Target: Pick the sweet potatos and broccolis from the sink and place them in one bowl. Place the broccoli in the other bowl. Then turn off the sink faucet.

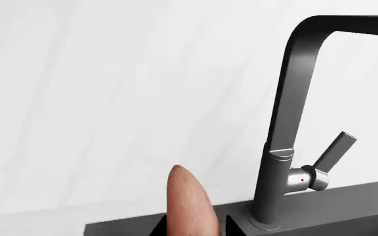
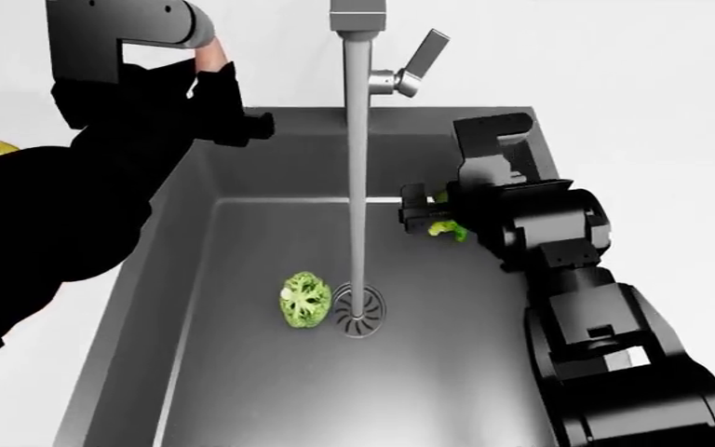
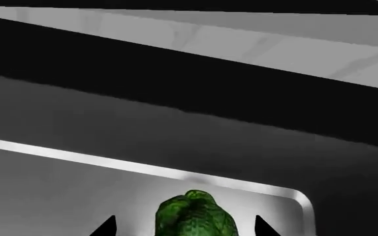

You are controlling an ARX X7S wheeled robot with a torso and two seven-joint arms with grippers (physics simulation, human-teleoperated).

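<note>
Sink (image 2: 196,372) holds the faucet (image 2: 355,140) at its back rim and one broccoli (image 2: 305,299) beside the drain, the right gripper (image 2: 423,216) is clamped on a second broccoli (image 3: 196,216), the left gripper (image 2: 227,88) grips a sweet potato (image 1: 189,204)

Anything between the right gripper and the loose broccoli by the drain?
Yes: the faucet's water stream falls between the right gripper and the broccoli beside the drain. That gripper also already has a green piece between its fingers.
</note>
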